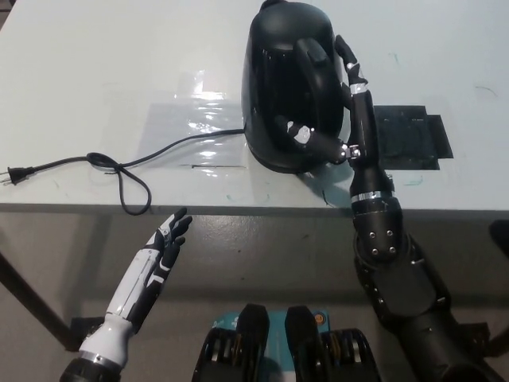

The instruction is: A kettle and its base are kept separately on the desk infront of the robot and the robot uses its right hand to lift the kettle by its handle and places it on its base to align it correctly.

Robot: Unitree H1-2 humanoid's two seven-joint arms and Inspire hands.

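Observation:
A glossy black kettle [280,83] stands upright on the white desk [103,64], its handle [318,68] facing right. Its base is hidden beneath it, and the black power cord [119,171] runs out to the left from under it. My black right hand [343,119] is open just right of the handle, fingers spread and off the handle, with its thumb lying against the kettle's lower right side. My white left hand [163,247] rests open below the desk's front edge at lower left.
A patch of black tape [409,137] lies on the desk right of the kettle. A clear taped rectangle [187,119] marks the surface left of it. The cord's plug [12,177] is near the desk's left front edge.

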